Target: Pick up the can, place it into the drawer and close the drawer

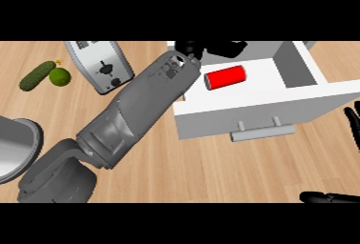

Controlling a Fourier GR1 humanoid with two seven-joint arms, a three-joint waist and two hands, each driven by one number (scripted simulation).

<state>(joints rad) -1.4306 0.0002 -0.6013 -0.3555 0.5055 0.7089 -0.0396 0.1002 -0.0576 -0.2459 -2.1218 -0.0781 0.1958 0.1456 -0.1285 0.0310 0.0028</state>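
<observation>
The red can (226,77) lies on its side inside the open white drawer (295,102), toward its left part. My left forearm runs from the lower left up to the drawer's back left corner. My left hand (219,47) hovers just behind the can, apart from it, with relaxed fingers that hold nothing; the picture's upper edge cuts part of it off. The drawer's grey handle (264,132) faces me. My right hand (350,123) rests open at the right edge, right of the drawer front, fingers up.
A silver toaster (102,64) stands left of the drawer. A cucumber (36,75) and a lime (60,76) lie at the far left. A grey metal pot (14,147) sits at the left edge. Bare wooden counter (211,171) stretches in front of the drawer.
</observation>
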